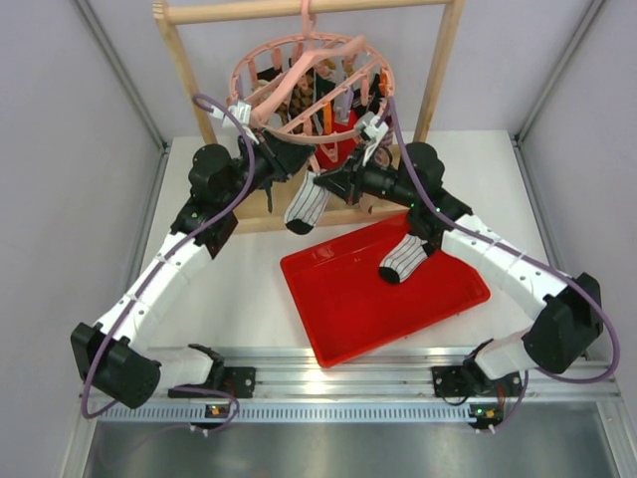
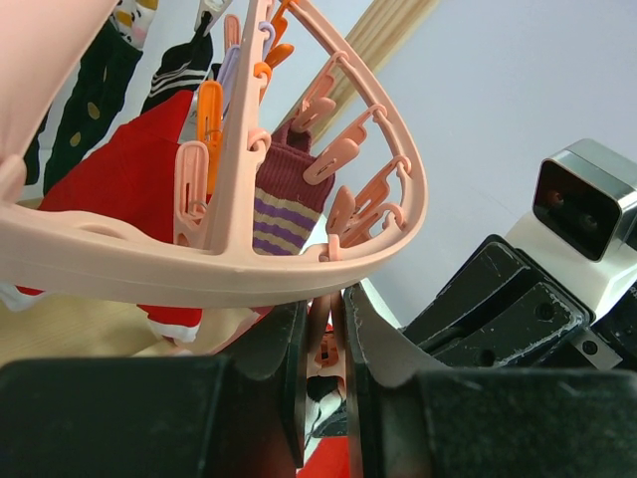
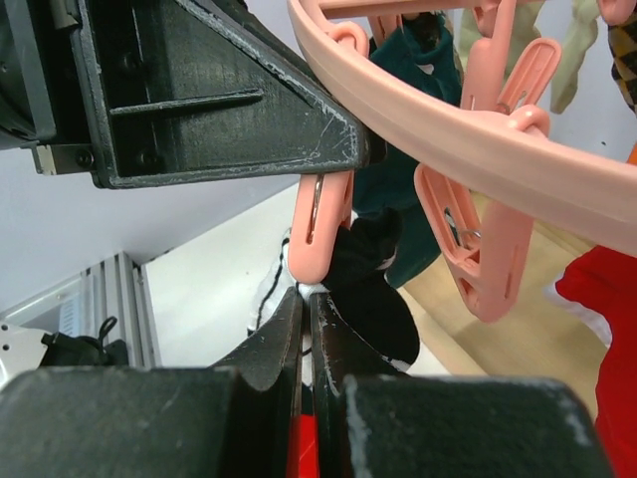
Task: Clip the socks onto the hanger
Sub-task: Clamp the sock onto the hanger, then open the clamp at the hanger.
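While I watched the overhead feed, the hanger hung from the top bar of the wooden rack, which stood along the far edge of the tabletop. Both arms reached up under the hanger's near rim, and their tips sat just beside each other.

On the left wrist camera I saw the left gripper clenched on a pink peg that dangled from the outer ring. Through the right wrist camera, the right gripper sat directly below that peg, with its jaws pinched together on the white cuff of one striped sock. The cuff touched the peg's lower end, though I could not tell whether the peg had bitten onto it. The rest of that sock hung down in front of the rack's base.

The second striped sock lay flat near the far corner of the red tray, which rested on the tabletop between the two arms. A red sock and a maroon striped sock were clipped to other pegs.
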You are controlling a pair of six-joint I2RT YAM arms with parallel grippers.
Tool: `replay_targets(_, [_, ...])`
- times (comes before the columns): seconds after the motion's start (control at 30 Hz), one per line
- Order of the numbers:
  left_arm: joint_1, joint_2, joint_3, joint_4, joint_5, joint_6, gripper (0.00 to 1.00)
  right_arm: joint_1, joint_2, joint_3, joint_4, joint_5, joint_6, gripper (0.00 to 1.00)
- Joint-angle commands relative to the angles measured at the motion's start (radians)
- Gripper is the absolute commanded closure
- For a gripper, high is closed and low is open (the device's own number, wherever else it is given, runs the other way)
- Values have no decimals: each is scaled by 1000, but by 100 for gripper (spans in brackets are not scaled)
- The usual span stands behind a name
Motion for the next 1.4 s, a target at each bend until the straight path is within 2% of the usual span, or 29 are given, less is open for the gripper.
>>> replay_targets(0.0, [-6, -3, -9, -63, 56, 12, 100, 21, 10, 66, 32, -2, -22, 100])
replay_targets(0.1, [-5, -7, -9, -70, 44, 12, 95, 21, 10, 68, 26, -2, -33, 100])
replay_targets(0.13, [-5, -9, -8, -73, 41, 9, 88, 21, 10, 66, 24, -1, -39, 100])
replay_targets(0.23, [-5, -17, -4, -80, 19, 5, 78, 21, 2, 59, 17, 2, -47, 100])
replay_targets(0.27, [-5, -20, -3, -82, 15, 5, 68, 21, -3, 53, 17, 2, -47, 100])
replay_targets(0.33, [-5, -27, 0, -80, 6, 5, 59, 21, -4, 49, 15, 4, -53, 100])
replay_targets(0.37, [-3, -30, 2, -82, 0, 5, 50, 21, -7, 48, 12, 4, -51, 100])
replay_targets(0.4, [-2, -33, 5, -83, -2, 5, 46, 21, -7, 48, 12, 2, -54, 100])
replay_targets(0.77, [14, -90, -3, -93, -22, 11, 31, 21, -3, 42, 12, 7, -68, 100])
replay_targets(0.87, [20, -113, -8, -122, -40, 34, 30, 21, -13, 19, 10, 13, -71, 91])
replay_targets(0.9, [21, -116, -12, -128, -51, 42, 29, 21, -18, 11, 9, 14, -71, 81])
replay_targets(1.03, [44, -130, -14, -133, -85, 62, 32, 18, -49, -23, -6, 21, -74, 64])
replay_targets(1.1, [56, -132, -14, -133, -86, 61, 33, 14, -79, -47, -16, 22, -80, 52])
replay_targets(1.23, [79, -112, 5, -111, -88, 61, 34, 7, -162, -99, -49, 40, -126, 43])
replay_targets(1.37, [90, -103, 14, -102, -88, 58, 34, -15, -230, -139, -46, 62, -143, 42])
